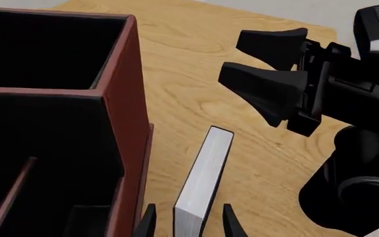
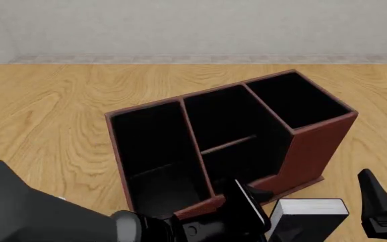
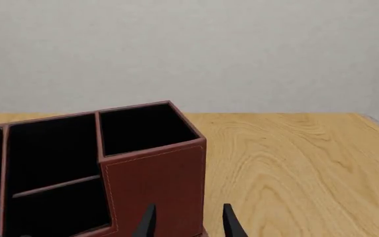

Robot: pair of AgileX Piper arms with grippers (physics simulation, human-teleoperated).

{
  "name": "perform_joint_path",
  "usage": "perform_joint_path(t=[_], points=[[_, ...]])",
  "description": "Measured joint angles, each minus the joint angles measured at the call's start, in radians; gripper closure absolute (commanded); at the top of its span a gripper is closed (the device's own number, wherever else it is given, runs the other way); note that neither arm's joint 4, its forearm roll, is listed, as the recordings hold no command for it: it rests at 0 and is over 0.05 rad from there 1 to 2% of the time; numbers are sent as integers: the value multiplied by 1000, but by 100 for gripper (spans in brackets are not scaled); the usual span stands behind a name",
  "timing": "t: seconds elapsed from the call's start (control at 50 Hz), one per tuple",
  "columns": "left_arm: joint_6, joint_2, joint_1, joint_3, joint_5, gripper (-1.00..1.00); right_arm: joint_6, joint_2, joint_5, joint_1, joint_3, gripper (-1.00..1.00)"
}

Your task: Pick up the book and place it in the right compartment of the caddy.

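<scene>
The left end effector (image 1: 184, 221) has the book (image 1: 204, 180) between its open fingertips, one black tip showing clear of each cover, so its jaws are not yet closed to the book's thickness. The book is standing on edge, white page edges facing up, extending straight ahead from the left end effector and just beside the reddish-brown outer wall of the caddy (image 1: 125, 106). The right compartment (image 2: 296, 101) is lying ahead of the left end effector and off to its left, past that tall wall. In the front view the book (image 2: 309, 207) is sitting low in front of the caddy (image 2: 312, 147), between the two end effectors. The left wrist view is showing the right end effector (image 1: 263, 64) hanging above the wooden counter (image 1: 203, 59) beyond the book, fingers parted and gripping nothing. The right wrist view is showing only the right end effector (image 3: 186, 221) tips apart, the caddy (image 3: 156, 182) wall just ahead, and no book at all.
</scene>
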Motion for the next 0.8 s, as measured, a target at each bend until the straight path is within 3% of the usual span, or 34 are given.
perform_joint_path(t=[0.26, 0.28, 0.8], points=[[-13, 60, 6, -25, -13, -100, 0, 0, 0, 0, 0, -100], [-14, 60, 6, -25, -14, 100, 0, 0, 0, 0, 0, -100], [-51, 41, -7, -15, -22, 100, 0, 0, 0, 0, 0, -100]])
